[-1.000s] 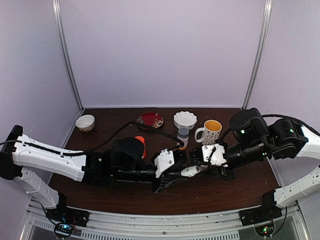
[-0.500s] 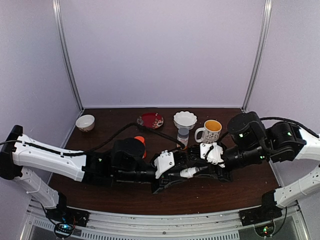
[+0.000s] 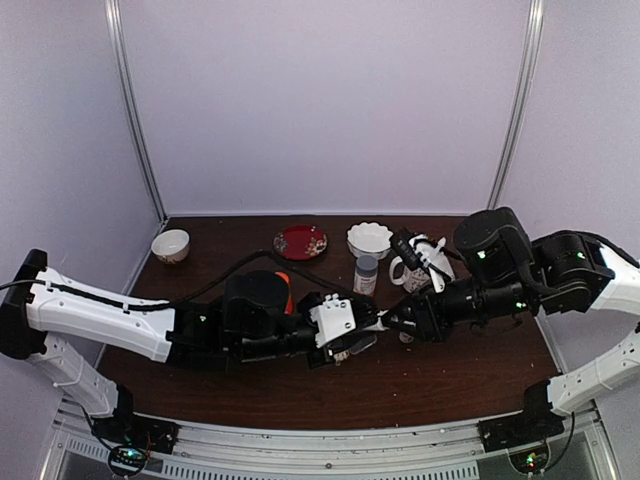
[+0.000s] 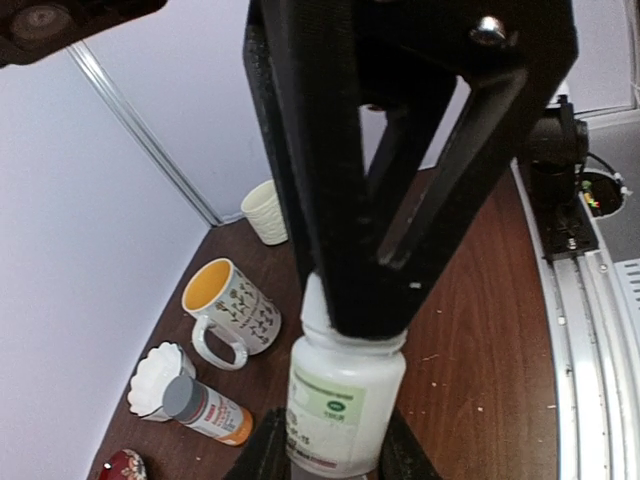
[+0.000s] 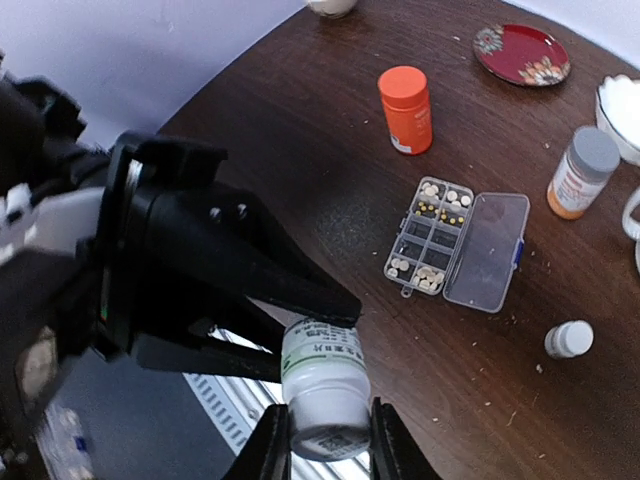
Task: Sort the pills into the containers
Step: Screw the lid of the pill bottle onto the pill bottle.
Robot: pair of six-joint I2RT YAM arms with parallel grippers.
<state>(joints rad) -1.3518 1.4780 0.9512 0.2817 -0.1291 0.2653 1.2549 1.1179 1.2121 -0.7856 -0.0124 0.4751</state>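
A white bottle with a green-edged label hangs above the table between both arms. My left gripper is shut on its body. My right gripper is shut on its narrower cap end, facing the left one. The containers are the cells of a clear pill box that lies open on the table, its lid folded out to the right. Pale pills lie in some of its cells. In the top view the arms hide part of the box.
An orange-red bottle stands behind the box, and a grey-capped bottle to its right. A small white bottle stands near the box's lid. A mug, a white fluted bowl, a red plate and a small bowl stand at the back.
The right gripper has turned over and closed a little on the bottle's cap end. Both grippers and the bottle have risen and shifted slightly back.
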